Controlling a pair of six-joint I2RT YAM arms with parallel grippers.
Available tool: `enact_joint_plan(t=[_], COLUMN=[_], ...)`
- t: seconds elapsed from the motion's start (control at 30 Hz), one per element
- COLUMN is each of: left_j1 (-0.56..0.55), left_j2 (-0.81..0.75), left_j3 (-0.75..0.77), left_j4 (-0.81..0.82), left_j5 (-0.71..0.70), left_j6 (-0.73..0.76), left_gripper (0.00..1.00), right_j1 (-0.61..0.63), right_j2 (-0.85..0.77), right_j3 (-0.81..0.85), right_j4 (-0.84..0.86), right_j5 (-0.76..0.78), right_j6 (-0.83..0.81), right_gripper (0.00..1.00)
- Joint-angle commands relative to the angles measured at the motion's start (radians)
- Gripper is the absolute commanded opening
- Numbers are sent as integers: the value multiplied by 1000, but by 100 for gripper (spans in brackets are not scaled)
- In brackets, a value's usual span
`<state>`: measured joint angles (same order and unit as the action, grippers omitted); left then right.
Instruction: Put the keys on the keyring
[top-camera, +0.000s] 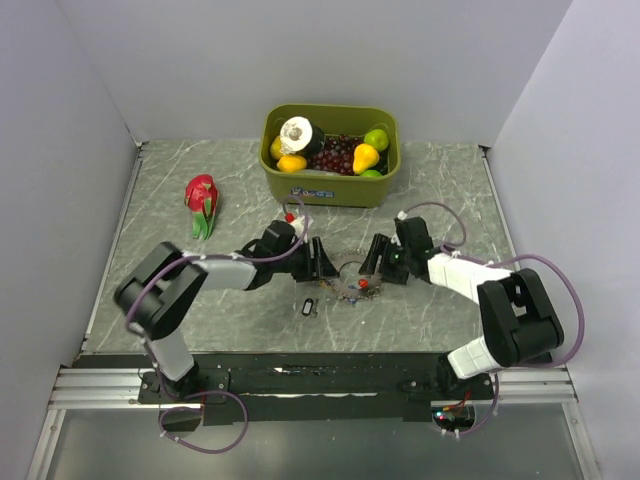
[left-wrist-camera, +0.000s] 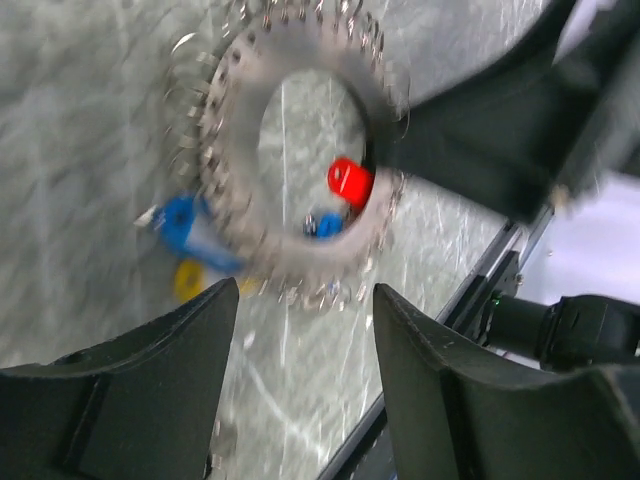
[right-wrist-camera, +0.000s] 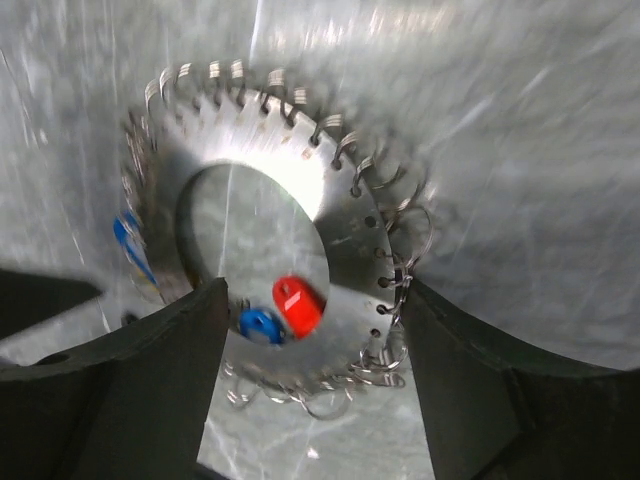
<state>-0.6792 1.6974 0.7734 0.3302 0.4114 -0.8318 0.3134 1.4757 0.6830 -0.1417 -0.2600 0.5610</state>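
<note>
The keyring (top-camera: 349, 273) is a flat grey metal ring with many small wire loops round its rim, lying mid-table between both grippers. In the right wrist view the keyring (right-wrist-camera: 345, 225) has a red key (right-wrist-camera: 298, 305) and a blue key (right-wrist-camera: 260, 325) showing in its hole, and another blue key (right-wrist-camera: 128, 245) at its left rim. My right gripper (right-wrist-camera: 312, 290) is open, its fingers either side of the ring's near rim. My left gripper (left-wrist-camera: 305, 290) is open and empty, just short of the keyring (left-wrist-camera: 235, 120), beside a yellow key (left-wrist-camera: 188, 280). A black key (top-camera: 308, 307) lies alone nearer the arms.
An olive bin (top-camera: 330, 188) of toy fruit stands at the back centre. A red dragon fruit toy (top-camera: 201, 200) lies at the back left. Grey walls close in the table on both sides and at the back.
</note>
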Motion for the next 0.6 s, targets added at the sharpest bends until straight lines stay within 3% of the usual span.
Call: enact_joint_plan(t=[0.0,0.27,0.43,0.57], left_j1=[0,-3,-3,-3], left_j2=[109,203,219,142], left_j3=[102,243,355,353], left_j4=[101,-14,-158,-241], left_j5=[99,84,49,-31], left_j6=[-62,5,79,149], left_gripper=[62,61,62,63], right_j1=[67,307,372,377], right_j2=[-90,-256,-308,-373], right_j3=[-86,-210,-238,-209], right_j4=[-7,68,116,56], right_j5=[-56,8,11,42], right_j6=[40,230,293,264], right_gripper=[75,75,75,76])
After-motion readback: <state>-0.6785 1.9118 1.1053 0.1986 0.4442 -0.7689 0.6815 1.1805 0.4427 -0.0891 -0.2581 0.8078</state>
